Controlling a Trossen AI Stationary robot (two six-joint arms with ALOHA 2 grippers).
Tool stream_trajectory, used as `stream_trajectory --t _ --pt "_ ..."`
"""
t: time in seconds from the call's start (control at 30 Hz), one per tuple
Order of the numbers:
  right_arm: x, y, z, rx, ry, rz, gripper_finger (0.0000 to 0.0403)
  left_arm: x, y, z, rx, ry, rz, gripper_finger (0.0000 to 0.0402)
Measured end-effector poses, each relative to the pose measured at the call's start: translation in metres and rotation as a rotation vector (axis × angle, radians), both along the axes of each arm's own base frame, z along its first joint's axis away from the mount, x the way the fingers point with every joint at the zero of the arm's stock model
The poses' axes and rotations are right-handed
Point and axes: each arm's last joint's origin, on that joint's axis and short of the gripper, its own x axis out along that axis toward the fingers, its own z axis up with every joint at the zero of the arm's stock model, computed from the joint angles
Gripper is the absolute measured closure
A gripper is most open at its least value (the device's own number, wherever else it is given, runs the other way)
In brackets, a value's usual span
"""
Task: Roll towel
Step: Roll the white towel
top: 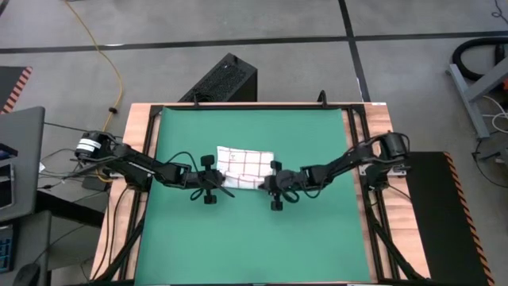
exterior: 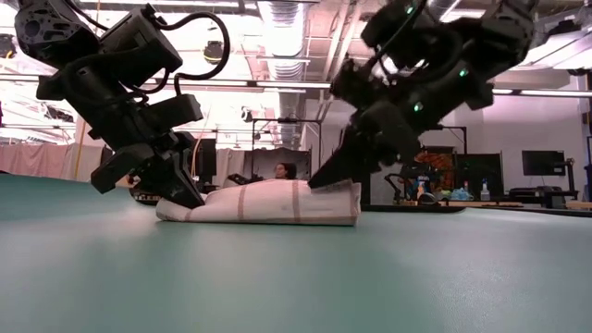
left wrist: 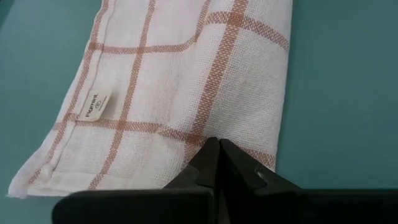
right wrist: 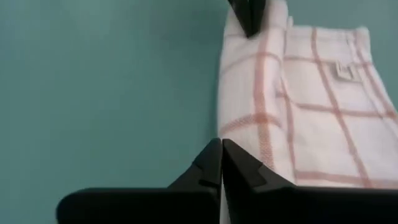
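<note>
One white checked towel, two dark grippers pinching its ends on one green mat.

At centre-left of the high view, the left two-finger gripper (top: 216,181) is clenched on the near left corner of the soft white cloth towel with its thin dark-red grid (top: 244,167), which lies partly rolled at mid-frame on the smooth green mat (top: 317,238); the right gripper (top: 267,183) is clenched on its near right edge.
</note>
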Motion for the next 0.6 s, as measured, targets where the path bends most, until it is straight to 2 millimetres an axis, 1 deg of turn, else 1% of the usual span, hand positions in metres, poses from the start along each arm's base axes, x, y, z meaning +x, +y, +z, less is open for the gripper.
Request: stream_trajectory --t 0.1,0.2,0.37,0.6 --pt "0.001 -0.012 -0.004 -0.002 0.02 -0.035 0.0378 0.0 0.0 0.0 -0.002 -0.001 0.002 0.0402" --pt "0.001 -0.021 -0.002 -0.001 0.016 -0.064 0.0381 0.0 0.0 0.0 -0.003 0.0 0.002 0.0402" --pt "0.002 -0.03 -0.004 0.02 0.022 -0.068 0.0381 0.0 0.0 0.0 -0.003 0.001 0.001 0.0402" --pt "0.006 -0.034 -0.027 0.044 0.075 -0.08 0.0381 0.0 -0.001 0.001 -0.003 0.0 -0.003 0.0402"
